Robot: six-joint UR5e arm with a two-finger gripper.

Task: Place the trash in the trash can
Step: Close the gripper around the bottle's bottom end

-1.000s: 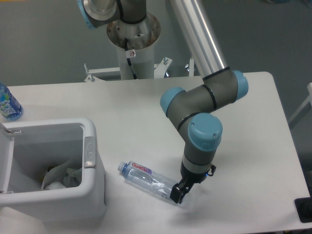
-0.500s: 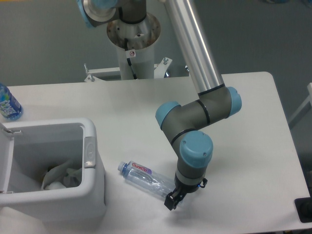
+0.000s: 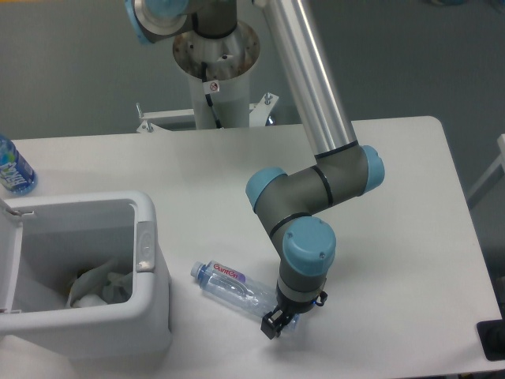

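The clear crushed plastic bottle (image 3: pixel 234 290) with a white, red-lettered label lies on its side on the white table, cap toward the bin. My gripper (image 3: pixel 276 322) points down at the bottle's bottom end, its dark fingers low over the table on either side of that end; they look open. The white trash can (image 3: pixel 150 308) stands at the front left with its lid swung open to the left and a grey latch (image 3: pixel 145 246) on its rim. A crumpled white wrapper (image 3: pixel 99 286) lies inside the can.
An upright bottle with a blue label (image 3: pixel 13 170) stands at the table's left edge behind the can. The arm's base column (image 3: pixel 215 75) rises at the back centre. A dark object (image 3: pixel 493 339) sits at the front right corner.
My gripper has moved left and slightly down, from just right of the bottle's bottom end to over that end. The bottle has not moved.
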